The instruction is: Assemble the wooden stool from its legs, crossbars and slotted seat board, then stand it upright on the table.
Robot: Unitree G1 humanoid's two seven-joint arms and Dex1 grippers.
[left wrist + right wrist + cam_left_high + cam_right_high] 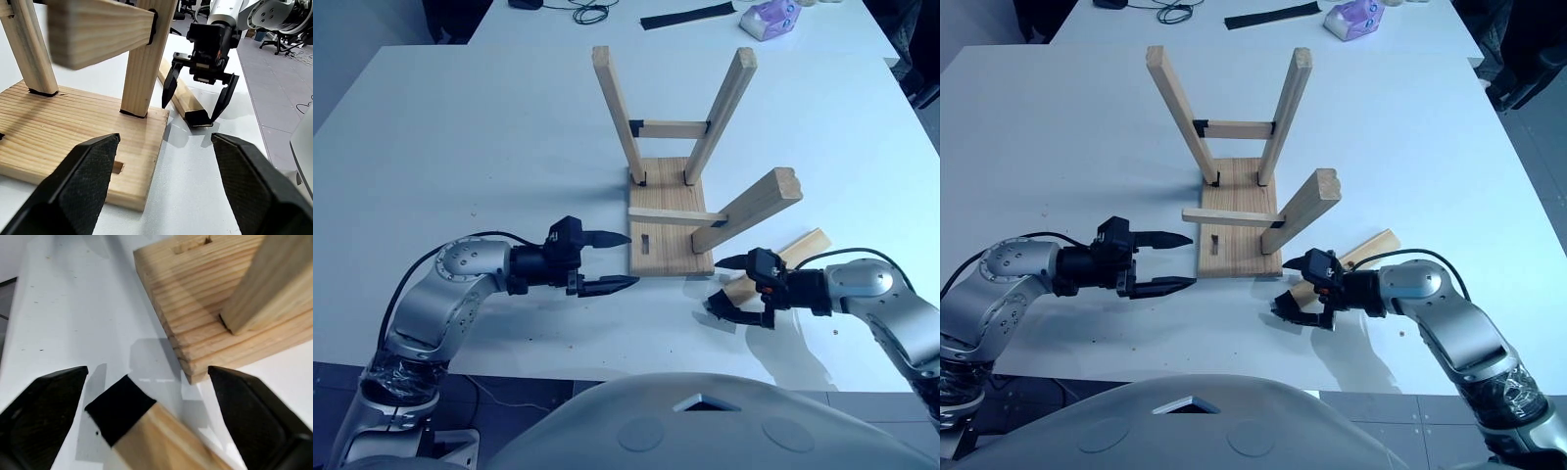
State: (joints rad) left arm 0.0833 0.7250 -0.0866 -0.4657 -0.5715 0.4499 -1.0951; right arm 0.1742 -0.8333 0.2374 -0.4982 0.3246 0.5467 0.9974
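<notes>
Stool leg (800,246), loose and black-tipped, lies just right of the seat board (666,250), its tip between the spread, released fingers of the right hand (713,287). Just left of the board's near edge, the left hand (631,259) hovers, also released. The board lies flat on the tabletop (460,147). A leaning leg (749,208) and a crossbar (671,217) rise near its right side, and two far legs (619,113) joined by a second crossbar (675,128) stand at its far edge.

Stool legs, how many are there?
4. The far left leg and far right leg stand on the seat board; the third leg leans at its near right corner; the fourth leg lies on the table inside the open right gripper.
</notes>
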